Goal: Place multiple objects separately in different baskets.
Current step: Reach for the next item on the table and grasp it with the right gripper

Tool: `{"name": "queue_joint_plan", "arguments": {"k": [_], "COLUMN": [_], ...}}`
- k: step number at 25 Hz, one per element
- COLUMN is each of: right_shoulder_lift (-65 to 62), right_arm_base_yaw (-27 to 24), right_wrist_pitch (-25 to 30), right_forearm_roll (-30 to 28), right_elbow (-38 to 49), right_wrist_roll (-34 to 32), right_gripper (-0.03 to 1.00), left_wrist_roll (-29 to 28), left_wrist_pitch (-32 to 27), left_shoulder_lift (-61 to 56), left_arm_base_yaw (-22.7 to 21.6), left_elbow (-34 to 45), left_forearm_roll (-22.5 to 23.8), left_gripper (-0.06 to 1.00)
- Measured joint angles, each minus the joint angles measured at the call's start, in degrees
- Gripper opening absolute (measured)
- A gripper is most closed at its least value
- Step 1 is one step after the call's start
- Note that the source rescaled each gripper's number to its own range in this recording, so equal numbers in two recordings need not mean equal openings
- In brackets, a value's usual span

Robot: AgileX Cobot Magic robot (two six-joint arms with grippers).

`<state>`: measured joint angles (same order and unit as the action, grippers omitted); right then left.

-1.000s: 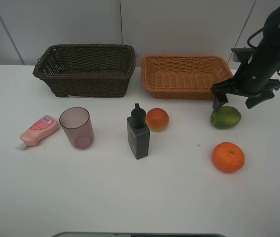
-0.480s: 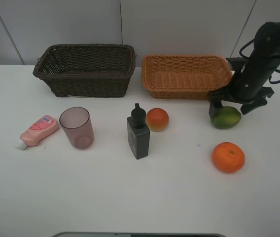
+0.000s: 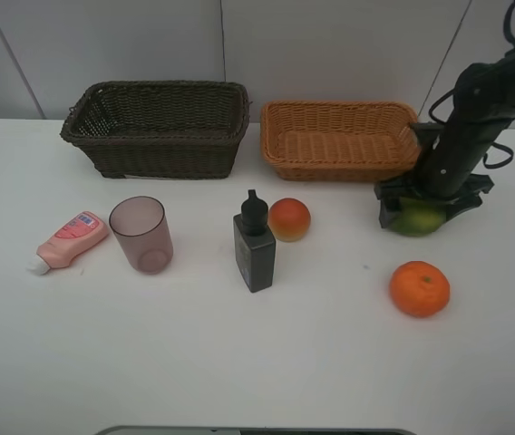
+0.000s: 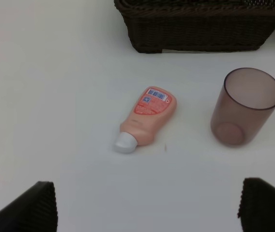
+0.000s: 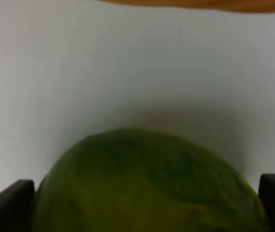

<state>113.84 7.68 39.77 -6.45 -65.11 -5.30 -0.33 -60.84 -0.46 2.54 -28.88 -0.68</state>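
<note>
White table (image 3: 239, 362) | right gripper (image 3: 420, 212) wide open, gripping nothing, fingers either side of round green fruit (image 5: 147, 183) | orange-tan woven basket (image 3: 280, 164) just beyond it | left gripper (image 4: 146, 207) wide open, empty, pink plastic tube (image 4: 148, 115) ahead

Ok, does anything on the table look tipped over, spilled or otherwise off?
Only the pink tube lies on its side, beside the upright mauve cup. The pump bottle stands upright; nothing looks spilled or damaged.

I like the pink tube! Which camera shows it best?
The left wrist view: the pink tube lies close, label and white cap clear. The high view shows it small; the right wrist view misses it.
</note>
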Motion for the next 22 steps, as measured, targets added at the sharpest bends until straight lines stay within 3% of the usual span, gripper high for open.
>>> {"name": "queue_joint_plan", "arguments": {"k": [7,10,22], "right_shoulder_lift": [0.9,0.9,0.9], "right_arm_base_yaw": [0.0,0.0,0.0], "right_wrist_pitch": [-0.1,-0.1,-0.1], "right_forearm_roll": [0.0,0.0,0.0], "right_elbow": [0.0,0.0,0.0], "right_wrist_roll": [0.0,0.0,0.0], "right_gripper": [0.98,0.81,0.81], "left_wrist_roll": [0.0,0.0,0.0], "left_wrist_pitch": [0.0,0.0,0.0], "left_shoulder_lift": [0.0,0.0,0.0], "left_arm_base_yaw": [0.0,0.0,0.0], "left_elbow": [0.0,0.0,0.0], "left_forearm_roll": [0.0,0.0,0.0], "left_gripper": [0.97,0.97,0.97]}}
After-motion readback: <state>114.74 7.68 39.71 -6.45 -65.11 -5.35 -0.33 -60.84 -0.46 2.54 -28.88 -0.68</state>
